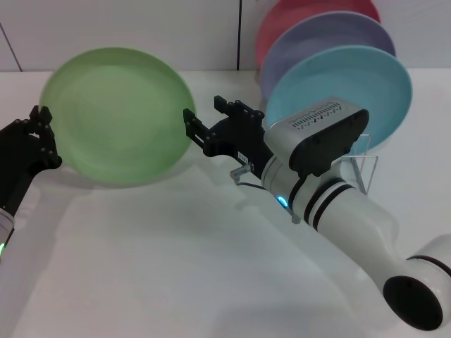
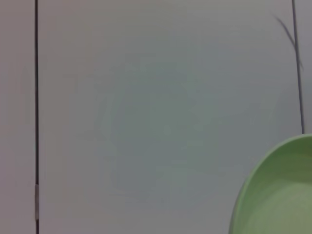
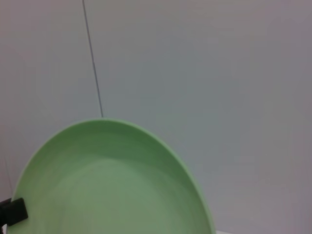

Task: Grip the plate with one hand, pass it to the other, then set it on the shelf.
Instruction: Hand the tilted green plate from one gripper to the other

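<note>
The light-green plate (image 1: 116, 113) hangs tilted above the white table, its face toward the head camera. My left gripper (image 1: 44, 134) is shut on the plate's left rim. My right gripper (image 1: 206, 121) is at the plate's right rim with its fingers spread open, one fingertip (image 1: 192, 128) against the edge. The plate (image 3: 107, 185) fills the lower part of the right wrist view, and its rim (image 2: 278, 195) shows in a corner of the left wrist view. The silver wire shelf (image 1: 367, 169) stands to the right, behind my right arm.
A turquoise-blue plate (image 1: 366, 84), a lavender plate (image 1: 317, 39) and a red plate (image 1: 296, 14) stand upright in the shelf at the back right. A white wall rises close behind the table. Bare tabletop (image 1: 162, 253) lies in front.
</note>
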Available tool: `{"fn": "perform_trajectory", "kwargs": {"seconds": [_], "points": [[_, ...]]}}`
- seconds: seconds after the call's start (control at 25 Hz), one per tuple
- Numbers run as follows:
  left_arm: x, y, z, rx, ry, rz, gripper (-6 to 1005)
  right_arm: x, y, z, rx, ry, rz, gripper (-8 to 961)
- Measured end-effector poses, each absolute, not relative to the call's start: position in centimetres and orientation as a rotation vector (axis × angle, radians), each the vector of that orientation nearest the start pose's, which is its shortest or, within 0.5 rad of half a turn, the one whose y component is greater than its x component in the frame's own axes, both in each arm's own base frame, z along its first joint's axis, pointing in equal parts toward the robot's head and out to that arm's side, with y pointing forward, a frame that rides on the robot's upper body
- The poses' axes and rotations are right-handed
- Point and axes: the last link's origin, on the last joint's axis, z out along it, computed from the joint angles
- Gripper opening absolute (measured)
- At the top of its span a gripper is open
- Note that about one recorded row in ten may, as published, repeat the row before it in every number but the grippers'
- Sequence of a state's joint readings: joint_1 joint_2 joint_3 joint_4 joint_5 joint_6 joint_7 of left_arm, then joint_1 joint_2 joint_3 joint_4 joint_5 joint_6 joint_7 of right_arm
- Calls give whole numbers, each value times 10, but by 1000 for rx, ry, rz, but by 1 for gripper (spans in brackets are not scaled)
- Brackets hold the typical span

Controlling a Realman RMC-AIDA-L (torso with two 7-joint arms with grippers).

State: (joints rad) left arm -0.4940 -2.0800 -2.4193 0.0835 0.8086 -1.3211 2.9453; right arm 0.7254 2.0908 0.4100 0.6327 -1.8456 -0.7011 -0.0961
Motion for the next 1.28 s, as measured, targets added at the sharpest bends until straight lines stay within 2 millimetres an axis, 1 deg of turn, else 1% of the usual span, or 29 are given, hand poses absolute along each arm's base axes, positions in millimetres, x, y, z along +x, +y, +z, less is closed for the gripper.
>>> {"fn": "perform_trajectory", "kwargs": {"seconds": [0.56,0.76,0.96,1.28], "points": [[-327,318,-17,-1687,-470,-724,30,153,363,-143,-2112,639,774,602],[-326,317,-17,-1689,-470,-725,31,153,364,-143,-2112,640,775,578],[-325,317,-18,-1693,-466,-732,31,151,365,-142,-2112,637,778,424],[-325,316,-19,-1698,-465,-733,31,148,367,-142,-2113,640,779,417]]}}
